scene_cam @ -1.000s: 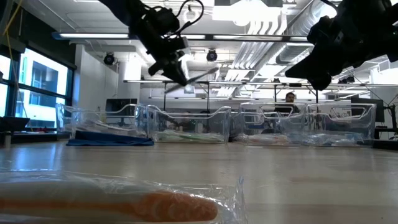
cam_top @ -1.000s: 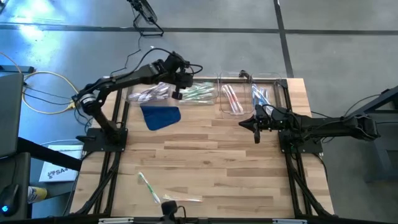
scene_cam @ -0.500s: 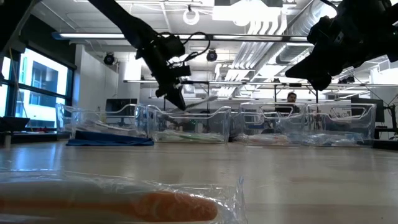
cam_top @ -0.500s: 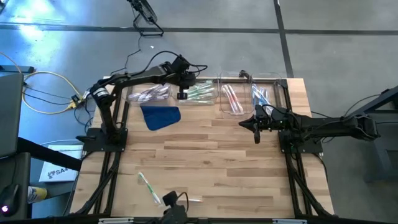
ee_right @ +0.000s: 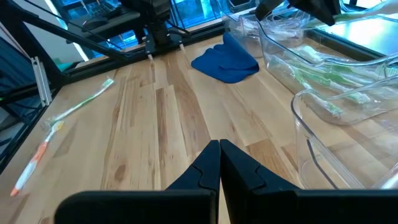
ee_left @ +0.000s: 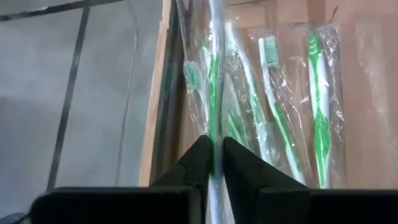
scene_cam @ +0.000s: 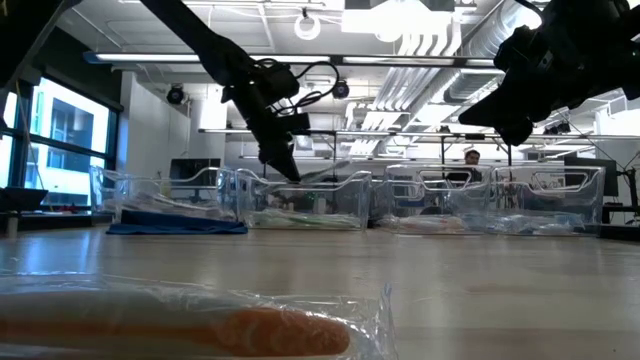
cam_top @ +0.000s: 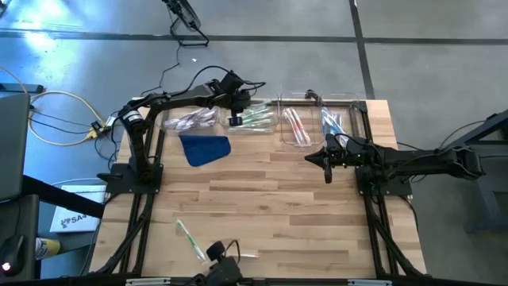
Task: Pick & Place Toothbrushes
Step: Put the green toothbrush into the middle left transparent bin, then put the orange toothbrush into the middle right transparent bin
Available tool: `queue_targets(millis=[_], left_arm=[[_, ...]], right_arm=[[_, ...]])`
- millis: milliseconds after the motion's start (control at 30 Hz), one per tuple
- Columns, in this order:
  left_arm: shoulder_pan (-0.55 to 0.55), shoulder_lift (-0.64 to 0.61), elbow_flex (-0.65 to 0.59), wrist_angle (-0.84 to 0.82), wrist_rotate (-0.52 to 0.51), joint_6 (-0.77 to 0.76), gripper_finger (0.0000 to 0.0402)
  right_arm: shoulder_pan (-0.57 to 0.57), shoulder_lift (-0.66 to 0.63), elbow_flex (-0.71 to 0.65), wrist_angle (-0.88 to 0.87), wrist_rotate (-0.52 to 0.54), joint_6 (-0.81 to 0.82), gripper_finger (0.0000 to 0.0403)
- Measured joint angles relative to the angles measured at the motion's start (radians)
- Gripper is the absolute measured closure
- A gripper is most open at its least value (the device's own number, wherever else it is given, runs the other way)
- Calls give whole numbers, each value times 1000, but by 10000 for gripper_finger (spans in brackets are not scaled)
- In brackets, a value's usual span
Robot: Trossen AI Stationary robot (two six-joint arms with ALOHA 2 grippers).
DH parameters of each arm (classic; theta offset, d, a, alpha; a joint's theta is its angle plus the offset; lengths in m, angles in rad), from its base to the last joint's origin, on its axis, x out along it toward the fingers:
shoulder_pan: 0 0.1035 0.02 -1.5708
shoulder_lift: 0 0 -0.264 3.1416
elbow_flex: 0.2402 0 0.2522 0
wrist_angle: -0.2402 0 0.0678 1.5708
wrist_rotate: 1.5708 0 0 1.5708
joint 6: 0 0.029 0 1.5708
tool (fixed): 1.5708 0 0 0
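My left gripper (cam_top: pixel 233 120) hangs over the clear bin (cam_top: pixel 255 127) of green toothbrushes at the table's far edge, shut on a wrapped green toothbrush (ee_left: pixel 214 74). In the low view that gripper (scene_cam: pixel 287 168) is just above the bin's rim (scene_cam: pixel 300 182). Several wrapped green toothbrushes (ee_left: pixel 317 112) lie flat on the bin's floor. My right gripper (cam_top: pixel 327 164) hovers shut over the table's right part, holding nothing. A green toothbrush (cam_top: pixel 189 238) and a clear-wrapped one (cam_top: pixel 240 255) lie flat near the front edge. My left gripper pinches the wrapped green toothbrush between its two fingers, at one end of the handle (ee_left: pixel 214 127). The fingers (ee_left: pixel 198 158) slant down from the table's left side, and the toothbrush sticks out at an angle to them. It is lifted, reaching out over the green ones in the bin.
More clear bins stand along the far edge: one with whitish sticks (cam_top: pixel 190 119), one with pink (cam_top: pixel 295 125), one with blue (cam_top: pixel 333 123). A blue cloth (cam_top: pixel 205 148) lies before them. An orange wrapped toothbrush (scene_cam: pixel 200 330) lies close to the low camera. The table's middle (cam_top: pixel 270 199) is bare wood.
My left gripper has come down toward the green bin, shifting slightly toward the table's right edge, and has tipped to point more steeply down. The toothbrush it holds has come down with it to the bin's rim height.
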Motion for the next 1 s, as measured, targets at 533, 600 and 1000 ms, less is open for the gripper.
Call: queue_targets(millis=[533,600,1000], left_arm=[[0,-1,25,-1,-4,-32,254],[0,-1,57,-16,-5,-32,253],[-44,-11,190,-219,0,-25,252]], right_arm=[[0,0,0,0,0,0,401],[0,0,0,0,0,0,401],[0,0,0,0,0,0,401]])
